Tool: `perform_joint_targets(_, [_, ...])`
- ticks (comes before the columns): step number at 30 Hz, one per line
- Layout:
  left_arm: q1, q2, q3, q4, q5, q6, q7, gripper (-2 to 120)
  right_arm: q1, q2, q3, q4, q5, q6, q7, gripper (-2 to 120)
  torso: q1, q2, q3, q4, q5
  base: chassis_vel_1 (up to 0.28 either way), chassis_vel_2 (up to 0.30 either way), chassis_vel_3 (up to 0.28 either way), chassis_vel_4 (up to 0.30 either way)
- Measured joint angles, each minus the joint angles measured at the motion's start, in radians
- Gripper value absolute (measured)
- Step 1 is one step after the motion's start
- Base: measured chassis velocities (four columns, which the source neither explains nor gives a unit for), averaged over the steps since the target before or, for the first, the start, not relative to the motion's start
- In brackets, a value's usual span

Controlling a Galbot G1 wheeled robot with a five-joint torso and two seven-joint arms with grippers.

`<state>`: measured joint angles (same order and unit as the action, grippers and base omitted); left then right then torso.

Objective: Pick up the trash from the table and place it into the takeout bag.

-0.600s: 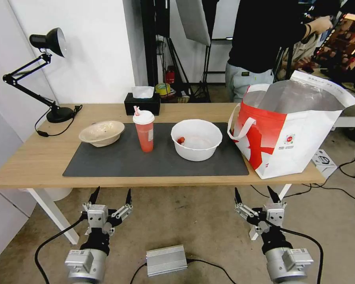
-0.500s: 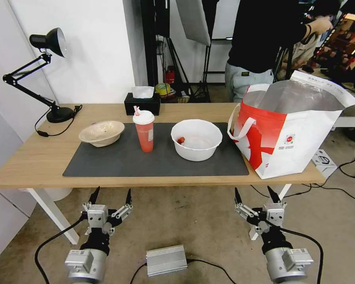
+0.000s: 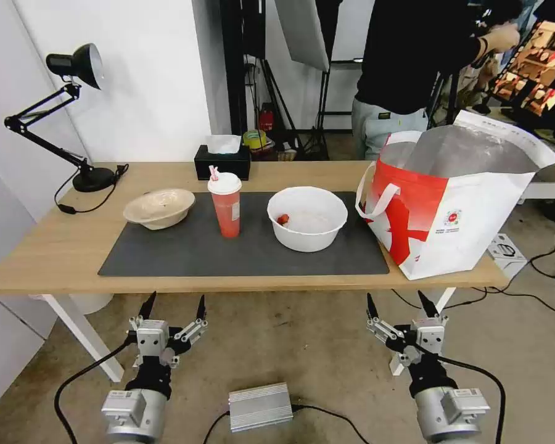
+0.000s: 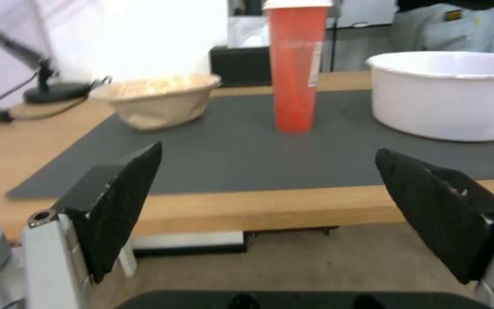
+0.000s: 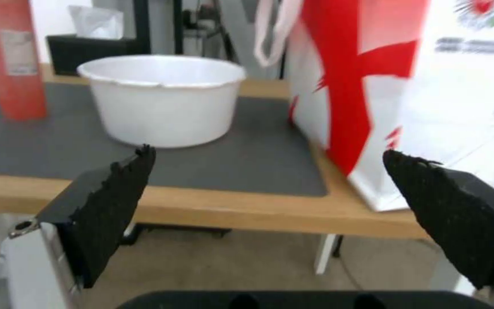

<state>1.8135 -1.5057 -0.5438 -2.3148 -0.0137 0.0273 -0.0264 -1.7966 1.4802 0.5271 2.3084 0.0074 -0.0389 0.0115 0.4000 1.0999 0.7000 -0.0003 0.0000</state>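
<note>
On the table's [image 3: 49,253] dark grey mat [image 3: 185,253] stand a beige pulp bowl [image 3: 158,208], a red cup with white lid and straw [image 3: 226,206] and a large white bowl [image 3: 307,218] with a small red scrap inside. The white and red takeout bag [image 3: 453,203] stands open at the table's right end. Both grippers are in front of the table's front edge, over the floor: left gripper [image 3: 172,304] and right gripper [image 3: 401,303], each open and empty. The left wrist view looks between the open left gripper [image 4: 267,154] at the cup [image 4: 296,64]. The right gripper [image 5: 264,156] frames the white bowl [image 5: 164,101] and bag [image 5: 407,86].
A black tissue box [image 3: 222,160] sits at the table's back edge and a black desk lamp [image 3: 74,111] at its back left. A silver box [image 3: 260,406] with cables lies on the floor between the arms. A person stands behind the bag.
</note>
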Motion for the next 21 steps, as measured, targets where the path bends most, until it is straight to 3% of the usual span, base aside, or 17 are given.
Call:
perform_joint_targets(1, [0.0,0.0,0.0,0.0,0.0,0.0,0.0,100,0.0,0.0,0.0,0.0,0.0,0.0,0.0,100,0.0,0.0,0.0,0.0,0.0,0.0,0.0,0.0,0.0])
perform_joint_targets(5, [0.077,-0.036,0.041,-0.084,-0.084,0.147,-0.138,100,0.017,-0.067,-0.082,0.039,0.034,-0.14,0.047,100,0.0,0.0,0.0,0.0003,0.0001,0.0,0.0,0.0,0.0])
perform_joint_targets(6, [0.077,-0.036,0.041,-0.084,-0.084,0.147,-0.138,100,0.017,-0.067,-0.082,0.039,0.034,-0.14,0.047,100,0.0,0.0,0.0,0.0003,0.0001,0.0,0.0,0.0,0.0])
perform_joint_targets(10, [0.155,-0.072,0.082,-0.167,-0.171,0.292,-0.277,100,0.033,-0.134,-0.162,0.077,0.068,-0.279,0.092,100,0.0,0.0,0.0,0.0004,0.0002,0.0,0.0,0.0,0.0])
perform_joint_targets(15, [0.171,-0.085,0.095,-0.179,-0.217,0.312,-0.308,100,0.049,-0.197,-0.24,0.112,0.101,-0.409,0.134,100,0.0,0.0,0.0,0.0003,0.0,0.0,0.0,0.0,0.0])
perform_joint_targets(21, [0.175,-0.085,0.092,-0.184,-0.217,0.308,-0.309,100,0.075,-0.237,-0.288,0.112,0.126,-0.476,0.146,100,0.0,0.0,0.0,0.0005,0.0001,0.0,0.0,0.0,0.0])
